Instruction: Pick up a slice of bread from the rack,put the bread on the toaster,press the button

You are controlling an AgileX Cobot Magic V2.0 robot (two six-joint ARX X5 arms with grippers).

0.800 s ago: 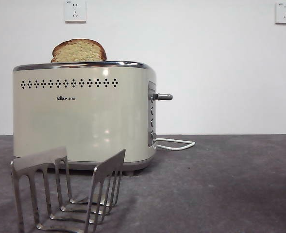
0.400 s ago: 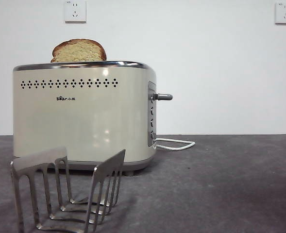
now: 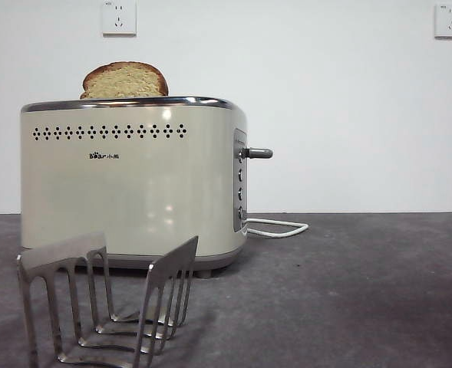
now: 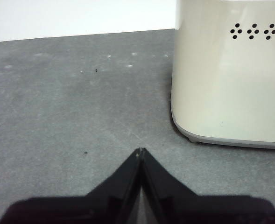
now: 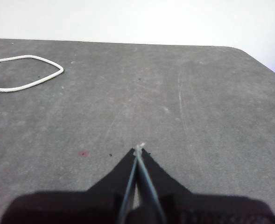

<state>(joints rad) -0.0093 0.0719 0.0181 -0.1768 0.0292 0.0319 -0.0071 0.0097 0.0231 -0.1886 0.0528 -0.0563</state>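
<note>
— What stands at the left?
— The rack (image 3: pixel 107 303), bare, in front of the toaster (image 3: pixel 133 184); the slice of bread (image 3: pixel 124 80) sticks up from its top.
— And rightward?
— The button (image 3: pixel 258 152) juts out raised; a white cord (image 3: pixel 275 227) lies on the table (image 3: pixel 364 291).
— The grippers?
— Left gripper (image 4: pixel 140 151) and right gripper (image 5: pixel 138 148): jaws pressed together, holding nothing.

Small "Bear" logo on toaster (image 3: pixel 133 184)

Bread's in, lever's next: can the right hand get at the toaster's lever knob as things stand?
Probably yes. The lever knob juts from the toaster over bare table, with only the white cord low behind. The right hand is shut, holding nothing.
</note>
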